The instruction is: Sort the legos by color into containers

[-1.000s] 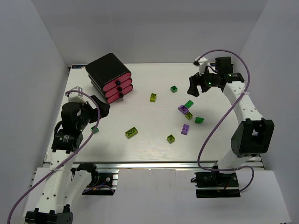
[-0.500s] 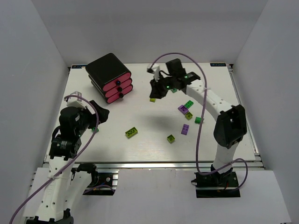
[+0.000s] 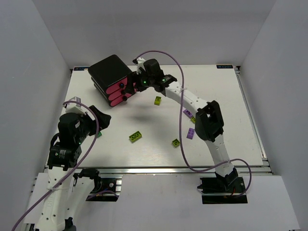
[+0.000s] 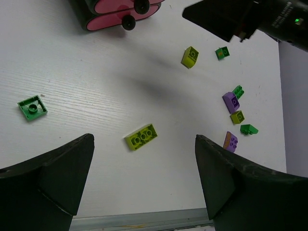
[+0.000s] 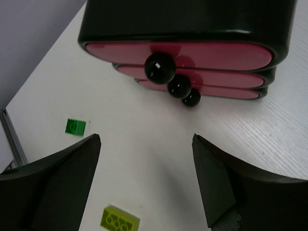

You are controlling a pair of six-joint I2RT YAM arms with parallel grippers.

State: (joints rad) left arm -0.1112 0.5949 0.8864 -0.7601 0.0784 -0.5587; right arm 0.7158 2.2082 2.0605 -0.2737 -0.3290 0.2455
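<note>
Right gripper (image 5: 145, 144) stands wide open and empty, facing the three closed drawers (image 5: 226, 55). Centre the jaws on the top knob (image 5: 159, 67), close squarely and pull straight out so the cabinet (image 5: 192, 19) does not slide. That knob lies just ahead, untouched; the legos (image 3: 135, 136) lie scattered behind the gripper on the table (image 3: 231, 96).

- Bright, even overhead light; soft shadows lie on the white table (image 3: 159, 144) mid-frame.
- Wrist views: dark fingers (image 4: 53, 178) along the bottom edge look soft, slightly blurred.
</note>
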